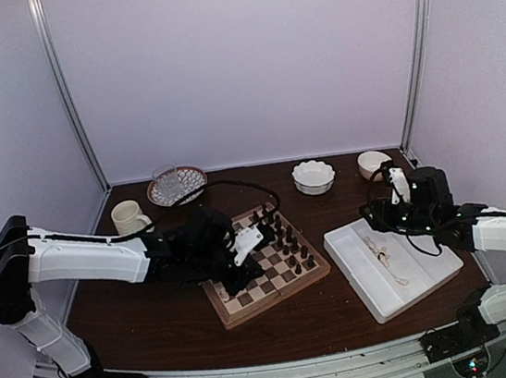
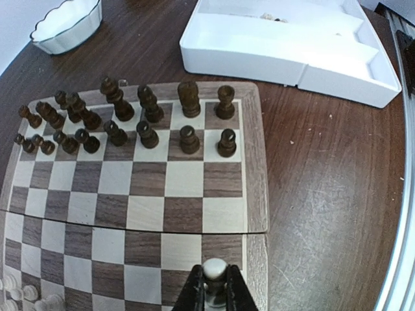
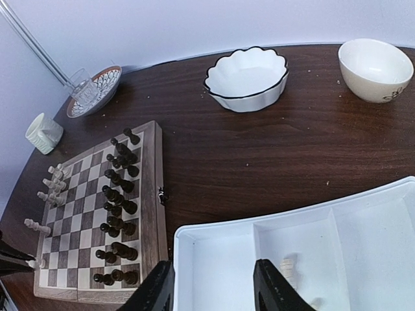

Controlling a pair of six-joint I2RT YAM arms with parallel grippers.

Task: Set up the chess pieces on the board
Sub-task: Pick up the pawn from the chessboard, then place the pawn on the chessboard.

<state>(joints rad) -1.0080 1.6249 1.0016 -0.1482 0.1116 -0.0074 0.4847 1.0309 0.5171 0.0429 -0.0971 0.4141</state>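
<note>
The left claw (image 2: 214, 288) is clamped on a white piece (image 2: 214, 268), whose round head shows just above the two fingers at the bottom middle of the left wrist view. It is over the board (image 2: 162, 194) at the nearest row, close to the right rim. That looks like white's side: a few white pieces (image 2: 19, 295) stand at the lower left of that frame, while the dark pieces (image 2: 130, 123) fill two rows along the top. Gripped just under its head and upright, the piece should go down on its base without tipping. Whether it touches the square yet I cannot tell. The right claw (image 3: 214, 291) has its fingers apart and holds nothing. It is above the white tray (image 3: 292, 219) at the lower right of its view, where a loose piece (image 3: 288, 267) shows in the middle compartment. It is probably placed there to pick that one next, well clear of the board where the other arm works. The tray sits on the bench (image 3: 272, 149) near the board's right side, so each carry should be short.
</note>
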